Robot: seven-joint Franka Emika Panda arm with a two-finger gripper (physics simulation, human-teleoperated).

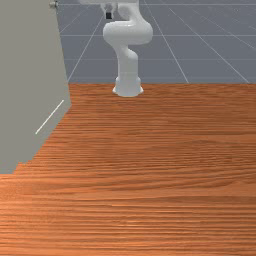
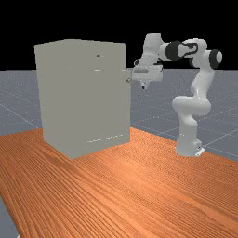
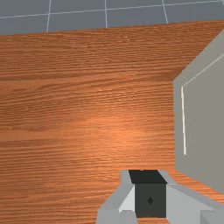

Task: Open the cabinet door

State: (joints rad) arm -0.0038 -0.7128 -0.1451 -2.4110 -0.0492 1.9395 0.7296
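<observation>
The grey cabinet stands on the table at the far view's left, its door side turned toward the arm and mostly hidden. A small knob-like handle juts from its right edge there, and also shows as a handle high on the cabinet in the front view. My gripper hangs just beyond the handle on the arm's side, with a visible gap to the cabinet. In the wrist view the gripper is beside the cabinet; whether it is open or shut cannot be told.
The wooden table spreads below the gripper and around the cabinet. Rising from the table's edge in the front view is the arm's base. A pale line runs low along the cabinet's side.
</observation>
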